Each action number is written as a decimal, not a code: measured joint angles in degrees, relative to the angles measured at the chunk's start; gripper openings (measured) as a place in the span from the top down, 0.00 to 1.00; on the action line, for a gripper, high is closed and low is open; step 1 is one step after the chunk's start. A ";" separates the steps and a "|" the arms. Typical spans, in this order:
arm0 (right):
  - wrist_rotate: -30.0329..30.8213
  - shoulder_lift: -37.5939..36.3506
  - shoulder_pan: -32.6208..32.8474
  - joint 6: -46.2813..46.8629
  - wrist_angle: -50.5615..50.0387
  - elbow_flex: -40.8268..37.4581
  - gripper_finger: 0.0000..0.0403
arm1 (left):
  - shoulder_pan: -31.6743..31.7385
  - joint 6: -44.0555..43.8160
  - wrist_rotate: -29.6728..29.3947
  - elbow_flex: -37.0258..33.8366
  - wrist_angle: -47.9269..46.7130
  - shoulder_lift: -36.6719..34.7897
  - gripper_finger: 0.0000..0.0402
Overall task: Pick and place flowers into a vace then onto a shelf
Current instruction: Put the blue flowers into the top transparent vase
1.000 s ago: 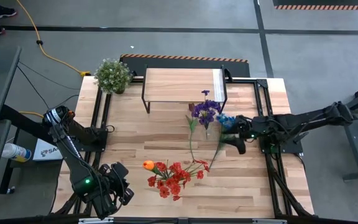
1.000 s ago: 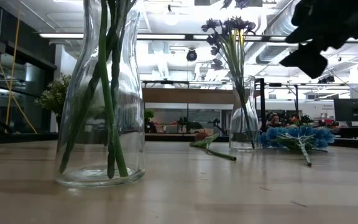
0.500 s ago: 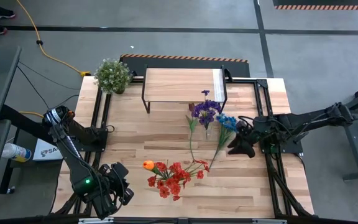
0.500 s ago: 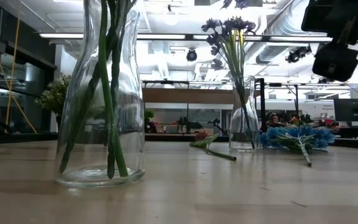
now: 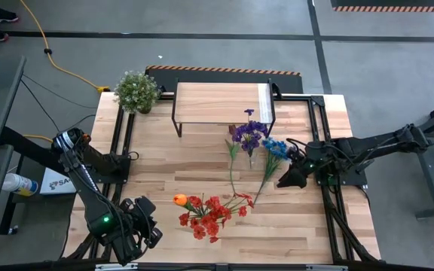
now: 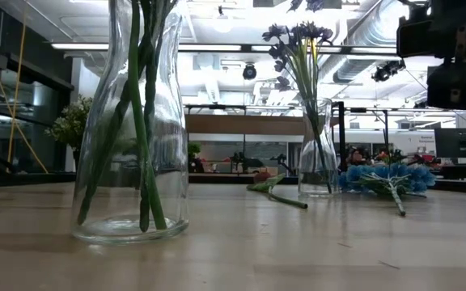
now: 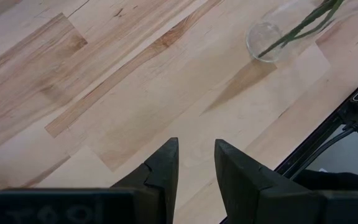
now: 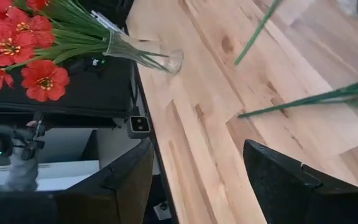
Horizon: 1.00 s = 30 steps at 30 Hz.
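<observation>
- The table [image 5: 164,169] is made of pale wood planks with visible grain and sits in a black metal frame.
- The shelf [image 5: 221,102] stands at the far edge: a flat rectangular light-wood top with a white strip at one end, on thin black legs.
- A clear glass vase [image 6: 318,149], narrow at the neck, holds the purple flowers [image 5: 249,134] upright, just in front of the shelf.
- The blue flower [image 5: 274,147] lies flat on the planks beside that vase, its thin green stem running toward the near edge.
- A second, rounded glass vase [image 6: 132,121] near the front edge holds the red flowers [image 5: 209,214] and the orange one [image 5: 179,199].
- The right gripper [image 5: 287,178] hovers above the table just beside the blue flower, its two dark fingers spread wide and empty.
- The left gripper [image 7: 194,165] waits at the near left corner, fingers a narrow gap apart, holding nothing.
- A bushy potted plant [image 5: 136,91] stands at the far left corner.
</observation>
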 joint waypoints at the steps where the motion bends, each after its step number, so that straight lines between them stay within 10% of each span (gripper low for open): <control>1: -0.41 -0.06 0.02 0.29 0.09 0.00 0.41 | -0.02 0.00 0.00 0.00 -0.02 0.00 0.66; 20: 14.23 -0.09 1.82 19.32 -1.61 0.03 0.41 | -0.02 4.67 0.00 0.00 -2.76 0.00 0.66; 30: 25.99 1.09 9.53 25.56 -21.91 11.23 0.41 | -0.02 4.96 0.00 0.00 -5.56 0.00 0.66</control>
